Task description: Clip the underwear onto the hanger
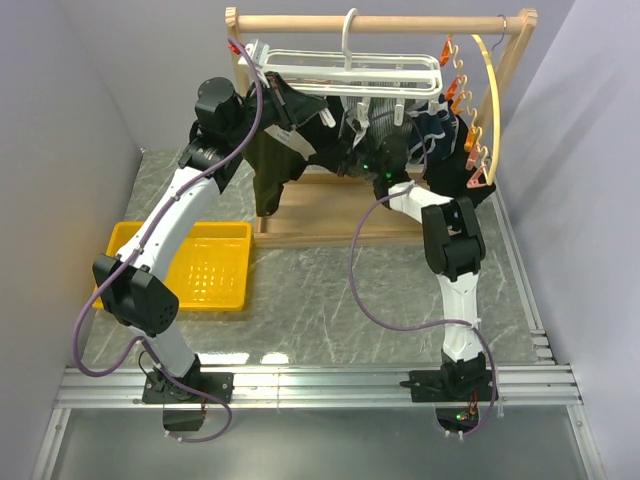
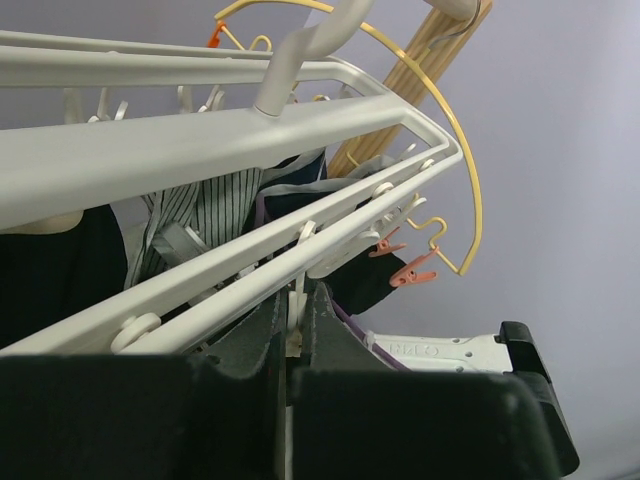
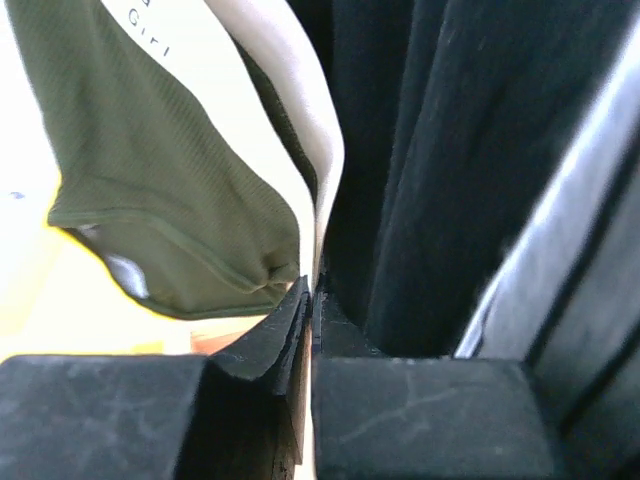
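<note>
The white grid hanger point(image 1: 350, 72) hangs by its hook from the wooden bar, and its bars fill the left wrist view point(image 2: 200, 140). The olive-green underwear point(image 1: 268, 175) with a beige waistband point(image 3: 290, 90) hangs below the hanger's left end. My left gripper point(image 1: 285, 102) is up at that end, and its jaws point(image 2: 293, 335) are shut on a dangling white clip point(image 2: 296, 300). My right gripper point(image 1: 368, 152) is under the hanger's middle, shut point(image 3: 312, 300) on the edge of the beige waistband, with the olive fabric point(image 3: 170, 200) to its left.
A yellow basket point(image 1: 215, 265) sits on the table at the left. Dark and striped garments point(image 2: 190, 215) hang from the hanger, pressing against my right gripper. A curved yellow hoop point(image 1: 492, 100) with orange clips hangs at the right. The wooden rack point(image 1: 380, 22) stands on a base point(image 1: 320, 232).
</note>
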